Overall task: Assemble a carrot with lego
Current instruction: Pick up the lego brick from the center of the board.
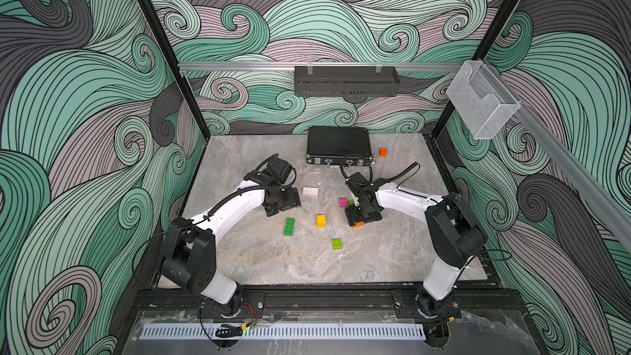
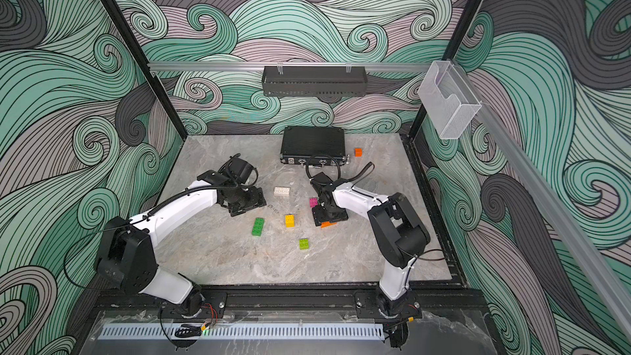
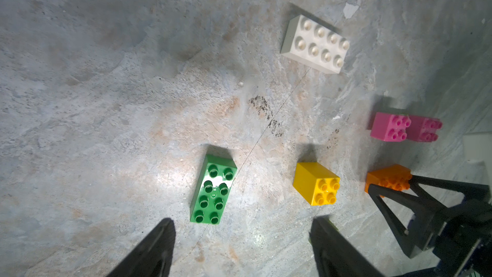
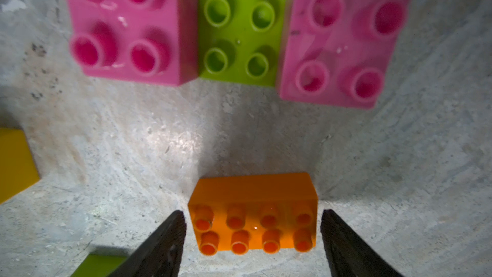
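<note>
No carrot is in view; the lego lies loose on the table. My right gripper [image 4: 253, 225] is open and low, its jaws straddling the orange brick [image 4: 253, 217] lengthwise with small gaps on both sides. Beyond it two pink bricks [image 4: 127, 25] [image 4: 343, 43] flank a lime brick [image 4: 241, 38], touching it. My left gripper [image 3: 242, 230] hangs open and empty above the table, near the dark green brick [image 3: 213, 190]. The yellow brick [image 1: 321, 220], the white brick [image 1: 310, 191] and a second lime brick [image 1: 337, 243] lie apart mid-table.
A flat black case [image 1: 338, 145] lies at the back of the table, with a small plain orange cube [image 1: 383, 152] to its right. A black shelf [image 1: 345, 80] hangs on the back wall, and a clear bin [image 1: 481, 104] on the right rail.
</note>
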Tool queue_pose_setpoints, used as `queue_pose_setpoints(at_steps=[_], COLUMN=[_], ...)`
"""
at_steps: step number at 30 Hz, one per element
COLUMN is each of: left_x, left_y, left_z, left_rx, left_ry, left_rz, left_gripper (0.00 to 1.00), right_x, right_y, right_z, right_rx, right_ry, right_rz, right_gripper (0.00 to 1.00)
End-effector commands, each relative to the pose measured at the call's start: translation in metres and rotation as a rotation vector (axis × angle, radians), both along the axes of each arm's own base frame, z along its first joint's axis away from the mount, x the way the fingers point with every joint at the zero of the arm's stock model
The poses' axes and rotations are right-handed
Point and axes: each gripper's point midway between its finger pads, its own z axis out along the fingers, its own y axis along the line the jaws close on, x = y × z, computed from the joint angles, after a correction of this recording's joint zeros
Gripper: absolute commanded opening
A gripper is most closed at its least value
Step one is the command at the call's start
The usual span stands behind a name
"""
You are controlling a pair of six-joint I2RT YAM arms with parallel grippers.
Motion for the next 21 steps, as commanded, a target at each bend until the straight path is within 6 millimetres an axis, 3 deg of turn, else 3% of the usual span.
queue_pose_setpoints(at_steps=[1,16,21], left_x=[0.001,-0.003,-0.004], left_y=[0.003,0.009,0.012], left_z=[0.006,0.000,-0.001], left_rx=[-0.010,-0.017,-0.018], left_ry=[-0.020,-0.014,-0.014], left_rz=[0.002,0.014,0.019], left_gripper=[0.81,0.81,0.81], right_x=[0.000,0.000,0.002], right_y=[0.000,0.005,0.007], right_z=[-0.002,-0.013,-0.001], right_rx=[-0.019,-0.014,0.000], right_ry=[0.004,0.016,-0.015], right_rz=[0.010,-0.004,-0.034], right_gripper=[0.77,0.69,0.50])
